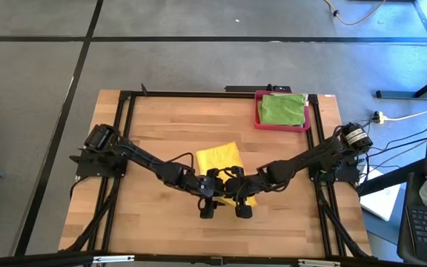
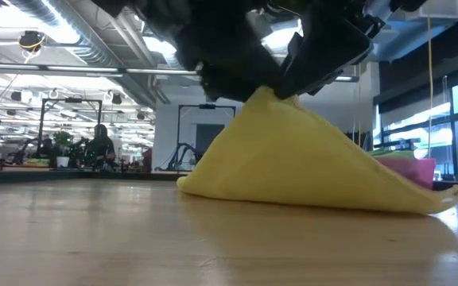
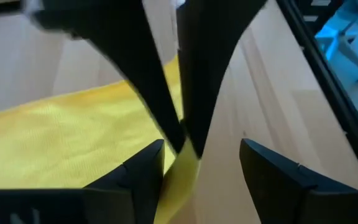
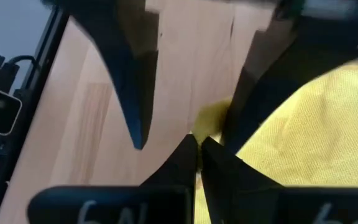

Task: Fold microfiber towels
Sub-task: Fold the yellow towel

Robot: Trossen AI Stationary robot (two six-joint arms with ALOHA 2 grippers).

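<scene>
Wooden table (image 1: 161, 133) under me, I'm pinching the yellow towel (image 1: 219, 159) with my right gripper (image 4: 197, 146) clamped on its corner, left gripper (image 3: 201, 165) gaping apart, risking it slipping free near the front edge.

Yellow towel (image 1: 219, 160) beneath both arms, green towel (image 1: 283, 109) in tray (image 1: 259, 122)

Centre of table (image 1: 161, 126) is crowded: both arms converge over the yellow towel (image 1: 219, 159), left gripper (image 1: 210, 194) and right gripper (image 1: 235, 194) nearly touching, no room between them. Pink tray (image 1: 259, 111) with green towel (image 1: 283, 109) blocks the far right corner. Bare wood along the far-left and near edges looks passable, probably; black frame rails (image 1: 124, 119) border both sides.
</scene>
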